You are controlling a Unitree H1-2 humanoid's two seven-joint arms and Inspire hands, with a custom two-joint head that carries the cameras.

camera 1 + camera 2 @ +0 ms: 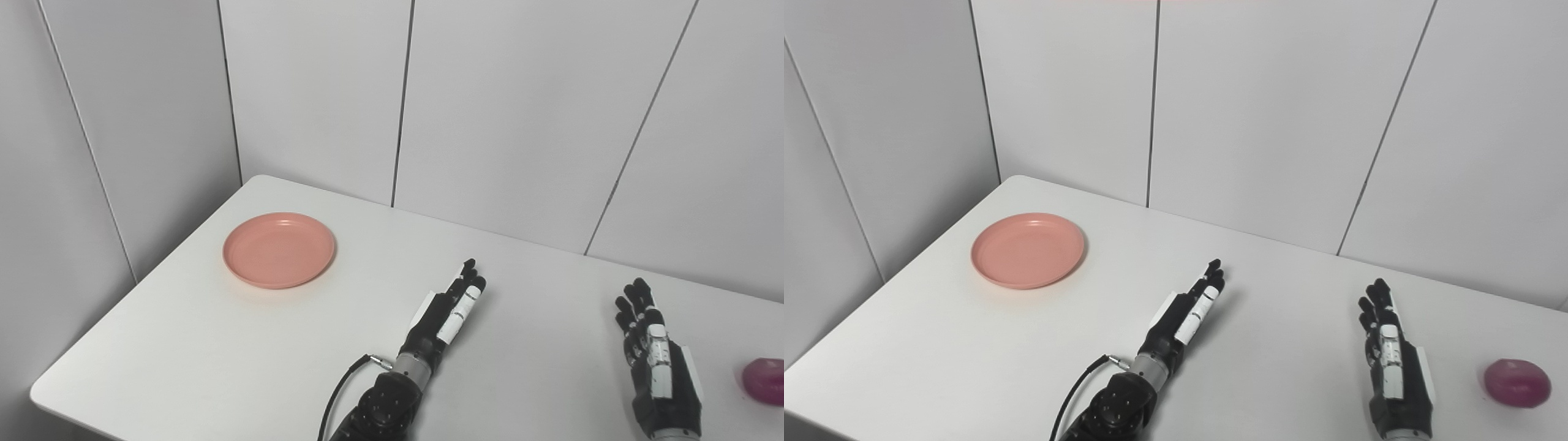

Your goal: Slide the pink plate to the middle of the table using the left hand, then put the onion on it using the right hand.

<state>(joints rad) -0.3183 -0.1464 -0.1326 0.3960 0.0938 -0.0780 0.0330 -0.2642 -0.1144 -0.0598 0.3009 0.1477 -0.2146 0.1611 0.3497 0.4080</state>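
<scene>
Pink plate (278,250) at left of centre in the frame, lying flat on the white table (184,349) near its far left corner, bare and untouched. Lower centre: left hand (445,314), fingers extended and close together, holding nothing, hovering low over the tabletop or resting on it (which of the two cannot be told), well apart from the plate. Lower right: right hand (1388,358), fingers likewise straight and slightly spread, empty, near the front edge. Far right: onion (1517,383), a purple-red bulb lying on the table, to the right of the right hand and not touching it; it is cut by the frame edge in the left eye view.

Stage, as judged: the first step has not begun, since the plate sits off-centre. The next move calls for the left hand to travel toward the upper left, meet the plate's far-left rim, and draw it toward the centre while the right hand waits.
</scene>
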